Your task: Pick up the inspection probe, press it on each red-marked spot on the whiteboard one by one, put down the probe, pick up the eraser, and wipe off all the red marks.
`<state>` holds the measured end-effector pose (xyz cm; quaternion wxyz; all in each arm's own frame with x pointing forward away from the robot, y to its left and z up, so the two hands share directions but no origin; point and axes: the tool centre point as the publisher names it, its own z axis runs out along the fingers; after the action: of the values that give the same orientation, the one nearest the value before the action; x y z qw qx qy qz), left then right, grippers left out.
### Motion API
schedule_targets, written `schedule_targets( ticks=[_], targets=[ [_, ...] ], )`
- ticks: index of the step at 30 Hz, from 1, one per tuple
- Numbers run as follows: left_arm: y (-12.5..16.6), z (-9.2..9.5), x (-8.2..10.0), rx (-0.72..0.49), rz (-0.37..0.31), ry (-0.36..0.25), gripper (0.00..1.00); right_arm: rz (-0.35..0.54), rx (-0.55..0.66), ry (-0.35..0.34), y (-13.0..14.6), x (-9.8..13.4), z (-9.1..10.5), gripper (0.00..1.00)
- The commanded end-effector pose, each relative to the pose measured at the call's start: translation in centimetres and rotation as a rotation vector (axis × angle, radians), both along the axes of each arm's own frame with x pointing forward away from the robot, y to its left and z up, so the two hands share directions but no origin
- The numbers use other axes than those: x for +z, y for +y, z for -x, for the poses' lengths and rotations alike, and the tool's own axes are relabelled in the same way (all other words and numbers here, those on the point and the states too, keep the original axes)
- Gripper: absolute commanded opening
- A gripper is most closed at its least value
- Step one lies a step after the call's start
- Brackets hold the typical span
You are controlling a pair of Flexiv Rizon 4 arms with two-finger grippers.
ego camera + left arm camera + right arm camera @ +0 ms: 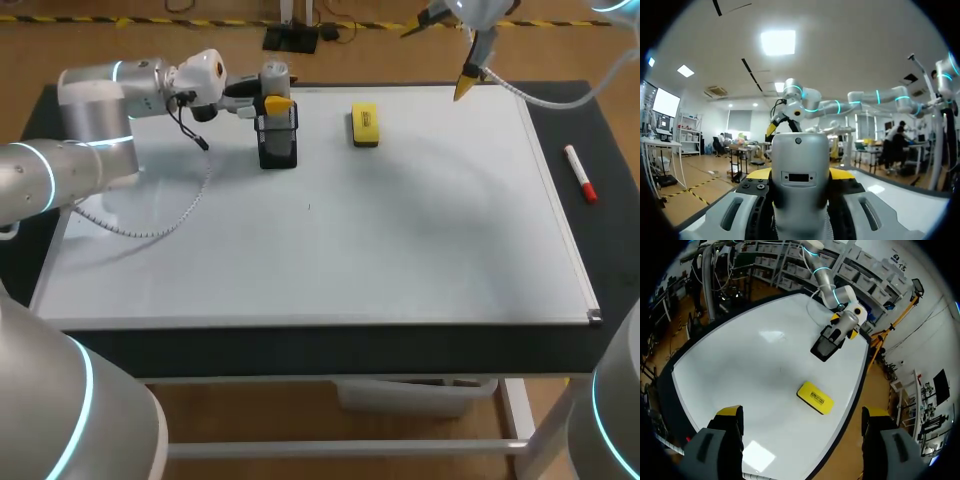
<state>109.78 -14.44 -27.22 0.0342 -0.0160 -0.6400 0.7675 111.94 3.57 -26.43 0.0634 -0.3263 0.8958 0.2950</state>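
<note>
The grey inspection probe (275, 75) stands upright at the black holder (277, 140) on the whiteboard's (400, 240) far left; its lower end is hidden. My left gripper (270, 103) is shut on the probe. In the left wrist view the probe's grey body (800, 180) fills the gap between the fingers (839, 173). The yellow eraser (365, 125) lies flat to the right of the holder. My right gripper (468, 82) hangs open above the board's far right edge, well to the right of the eraser (815, 397). I see no clear red marks.
A red marker pen (580, 175) lies on the black table (610, 230) to the right of the whiteboard. A white cable (160, 225) from my left arm loops over the board's left part. The holder (826, 346) stands beyond the eraser in the right wrist view.
</note>
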Motion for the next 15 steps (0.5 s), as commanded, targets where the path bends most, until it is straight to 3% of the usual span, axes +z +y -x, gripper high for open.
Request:
schedule_targets(
  ticks=[1, 3, 4, 5, 7, 8, 10, 15],
  targets=[
    [0.02, -0.4, -0.06, -0.005, -0.004, -0.001, 0.0, 0.006, 0.003, 0.0, -0.04, 0.1, -0.04, 1.0],
    [0.01, -0.4, -0.05, -0.002, -0.005, 0.001, 0.0, 0.006, 0.003, 0.0, -0.04, 0.1, -0.04, 1.0],
    [0.0, -0.39, -0.04, -0.001, -0.005, 0.002, 0.33, 0.006, 0.003, 0.0, -0.04, 0.1, -0.04, 1.0],
    [0.0, -0.39, -0.04, -0.001, -0.006, 0.003, 0.57, 0.006, 0.003, 0.0, -0.04, 0.1, -0.04, 1.0],
    [0.01, -0.39, -0.04, 0.001, -0.008, 0.004, 0.52, 0.006, 0.003, 0.0, -0.04, 0.1, -0.04, 1.0],
    [0.02, -0.37, -0.02, 0.001, -0.008, 0.004, 0.63, 0.006, 0.003, 0.0, -0.04, 0.1, -0.04, 1.0],
    [0.05, -0.3, 0.08, 0.004, -0.008, 0.003, 1.0, 0.006, 0.003, 0.0, -0.04, 0.1, -0.04, 1.0],
    [0.37, -0.35, 0.47, 0.019, -0.035, -0.024, 1.0, 0.006, 0.003, 0.0, -0.04, 0.1, -0.04, 1.0]
  ],
)
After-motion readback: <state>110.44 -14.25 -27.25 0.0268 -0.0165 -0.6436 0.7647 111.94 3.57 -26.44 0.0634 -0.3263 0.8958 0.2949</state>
